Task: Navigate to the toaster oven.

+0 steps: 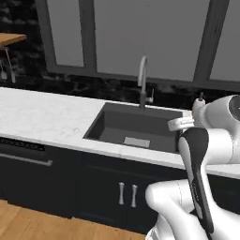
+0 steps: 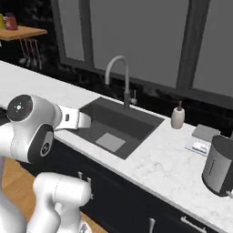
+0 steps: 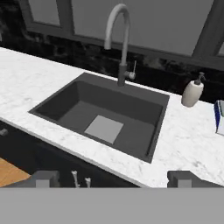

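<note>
Marble desk (image 3: 26, 92) ahead, gripper (image 3: 113, 178) hanging short of sink (image 3: 105, 113), jaws apart, holding nothing. Toaster oven not in sight; which way it lies from gripper cannot be told. Base likely must drive on along desk.

Arm (image 1: 206, 140): glossy white rounded shells, bulbous at each joint, with black inset panels along the link sides, a grey disc cap bearing small light dots, and two small dark grey finger tips (image 3: 43, 178).
</note>
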### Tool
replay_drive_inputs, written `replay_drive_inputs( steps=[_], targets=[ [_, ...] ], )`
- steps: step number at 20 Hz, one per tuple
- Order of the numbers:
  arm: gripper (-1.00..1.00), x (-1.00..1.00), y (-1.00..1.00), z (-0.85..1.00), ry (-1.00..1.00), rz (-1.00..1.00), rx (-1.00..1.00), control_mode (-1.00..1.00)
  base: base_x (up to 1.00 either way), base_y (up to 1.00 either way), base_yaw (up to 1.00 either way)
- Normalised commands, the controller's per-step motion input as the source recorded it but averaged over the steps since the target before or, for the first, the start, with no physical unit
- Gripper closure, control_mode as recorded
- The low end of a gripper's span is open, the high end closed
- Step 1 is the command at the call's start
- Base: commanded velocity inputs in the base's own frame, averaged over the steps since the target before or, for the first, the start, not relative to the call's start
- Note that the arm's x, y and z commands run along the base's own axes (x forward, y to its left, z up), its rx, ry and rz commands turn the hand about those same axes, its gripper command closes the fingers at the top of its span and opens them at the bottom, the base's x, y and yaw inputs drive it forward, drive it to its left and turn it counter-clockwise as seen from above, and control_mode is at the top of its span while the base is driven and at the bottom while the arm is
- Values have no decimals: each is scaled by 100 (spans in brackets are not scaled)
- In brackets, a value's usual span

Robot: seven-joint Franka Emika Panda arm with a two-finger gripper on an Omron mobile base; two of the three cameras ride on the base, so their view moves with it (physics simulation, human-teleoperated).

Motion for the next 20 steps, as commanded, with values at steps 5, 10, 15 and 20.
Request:
replay_drive_inputs(
  steps=[5,10,15,20],
  targets=[
    [-100,0,0,0,0,0,0,100,0,59,81],
    [-100,0,0,0,0,0,0,100,0,59,81],
    [-100,0,0,0,0,0,0,100,0,51,83],
    [-100,0,0,0,0,0,0,100,0,50,82]
  ],
)
